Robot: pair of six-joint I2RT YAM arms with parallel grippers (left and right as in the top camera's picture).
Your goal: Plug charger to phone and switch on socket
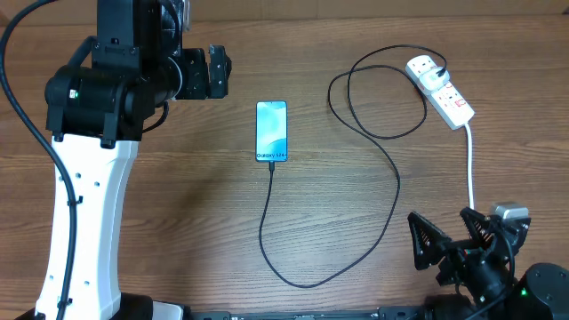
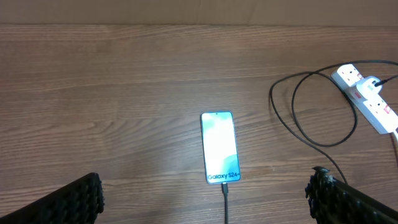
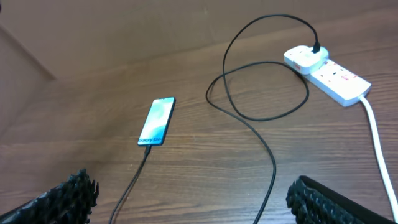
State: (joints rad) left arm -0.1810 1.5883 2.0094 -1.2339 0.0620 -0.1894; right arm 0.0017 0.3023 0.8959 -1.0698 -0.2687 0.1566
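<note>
The phone (image 1: 272, 131) lies flat in the middle of the table with its blue-white screen lit, also seen in the left wrist view (image 2: 220, 147) and the right wrist view (image 3: 157, 121). The charger's black tip (image 1: 272, 166) sits in the phone's near end. Its thin cable (image 3: 273, 164) loops right and back to the white socket (image 1: 442, 89), where its plug stands in the far end (image 3: 306, 59). My left gripper (image 1: 220, 73) hovers open, left of and beyond the phone. Near the front right edge my right gripper (image 1: 449, 233) is open and holds nothing.
The socket's thick white lead (image 1: 469, 164) runs from its near end toward my right gripper. The charger cable (image 1: 397, 182) lies in a wide loop between phone and socket. Bare wood surrounds the phone on the left.
</note>
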